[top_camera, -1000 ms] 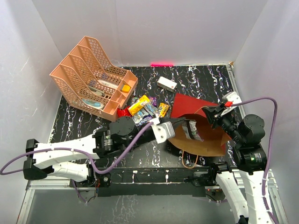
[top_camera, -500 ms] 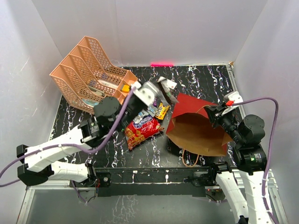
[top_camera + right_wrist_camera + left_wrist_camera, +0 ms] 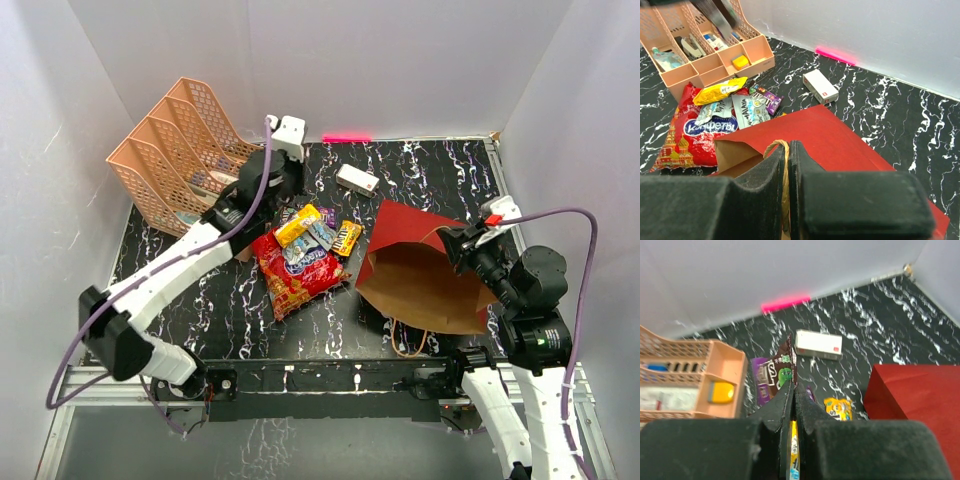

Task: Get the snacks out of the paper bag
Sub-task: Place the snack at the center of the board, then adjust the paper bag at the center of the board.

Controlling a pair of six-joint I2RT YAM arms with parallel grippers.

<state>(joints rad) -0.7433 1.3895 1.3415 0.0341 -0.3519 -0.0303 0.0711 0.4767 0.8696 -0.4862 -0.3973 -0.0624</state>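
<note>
The red paper bag (image 3: 420,270) lies on its side, mouth toward the front left, brown inside. My right gripper (image 3: 455,245) is shut on the bag's cord handle (image 3: 785,165) at the rim; it shows in the right wrist view (image 3: 790,145). My left gripper (image 3: 275,185) is raised beside the rack and is shut (image 3: 792,385) on a brown candy packet (image 3: 782,370). The red chip bag (image 3: 300,275) lies on the table left of the paper bag. A long yellow packet (image 3: 298,225), white-blue packets (image 3: 315,240), a purple packet (image 3: 760,385) and a small yellow packet (image 3: 347,236) lie around it.
A peach mesh file rack (image 3: 190,170) stands at the back left, holding small items. A small white box (image 3: 356,179) lies near the back wall, by a pink tape mark (image 3: 346,137). White walls close the table on three sides.
My left gripper came out of the paper bag's mouth and swung back toward the rack. The red chip bag now lies on the table. The right gripper has not moved.
</note>
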